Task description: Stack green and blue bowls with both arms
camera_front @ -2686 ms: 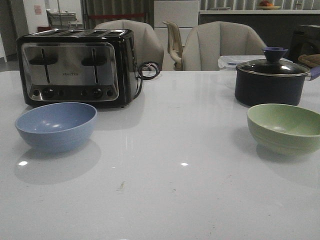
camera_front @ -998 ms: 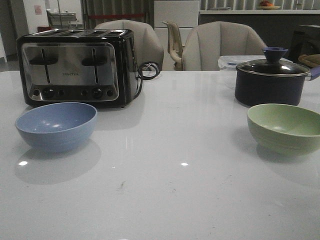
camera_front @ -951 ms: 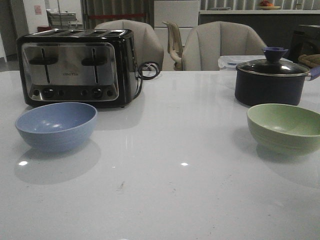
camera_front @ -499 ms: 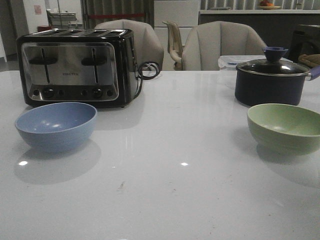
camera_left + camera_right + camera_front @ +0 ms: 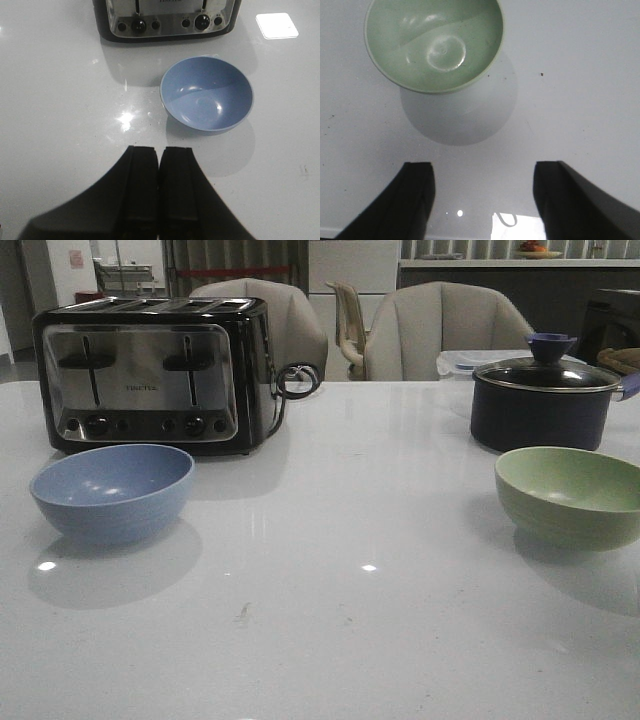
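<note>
The dusty blue bowl (image 5: 112,491) sits upright and empty at the table's left, in front of the toaster. It also shows in the left wrist view (image 5: 206,94). The pale green bowl (image 5: 570,495) sits upright and empty at the right, in front of the pot, and shows in the right wrist view (image 5: 434,44). My left gripper (image 5: 159,150) is shut and empty, above the table, short of the blue bowl. My right gripper (image 5: 483,167) is wide open and empty, above the table, short of the green bowl. Neither arm shows in the front view.
A black and chrome toaster (image 5: 150,373) stands behind the blue bowl, its cord coiled at its right side. A dark navy lidded pot (image 5: 540,402) stands behind the green bowl, with a clear container behind it. Chairs stand beyond the white table's far edge (image 5: 380,383).
</note>
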Controlling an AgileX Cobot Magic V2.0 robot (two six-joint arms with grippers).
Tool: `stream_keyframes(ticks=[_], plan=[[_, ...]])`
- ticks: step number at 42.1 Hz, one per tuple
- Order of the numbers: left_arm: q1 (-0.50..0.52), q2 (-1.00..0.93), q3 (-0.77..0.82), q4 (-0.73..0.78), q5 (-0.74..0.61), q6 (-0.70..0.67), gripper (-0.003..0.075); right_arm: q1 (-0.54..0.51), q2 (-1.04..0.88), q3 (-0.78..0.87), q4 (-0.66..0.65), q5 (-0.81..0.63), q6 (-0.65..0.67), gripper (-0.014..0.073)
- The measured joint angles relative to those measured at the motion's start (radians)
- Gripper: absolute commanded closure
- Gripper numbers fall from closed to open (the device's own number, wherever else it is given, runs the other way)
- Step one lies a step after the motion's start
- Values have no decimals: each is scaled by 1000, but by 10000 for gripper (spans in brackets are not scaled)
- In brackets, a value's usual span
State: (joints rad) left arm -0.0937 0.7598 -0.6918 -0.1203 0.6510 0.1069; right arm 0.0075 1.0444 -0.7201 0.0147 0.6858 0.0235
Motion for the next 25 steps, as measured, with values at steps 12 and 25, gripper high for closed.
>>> stream_keyframes(ticks=[12, 25], plan=[[0, 12, 0, 0, 0, 0, 622, -38, 292, -187, 37, -4, 0, 2], [0, 12, 0, 0, 0, 0, 622, -79, 604, -397, 42, 6, -2, 2]])
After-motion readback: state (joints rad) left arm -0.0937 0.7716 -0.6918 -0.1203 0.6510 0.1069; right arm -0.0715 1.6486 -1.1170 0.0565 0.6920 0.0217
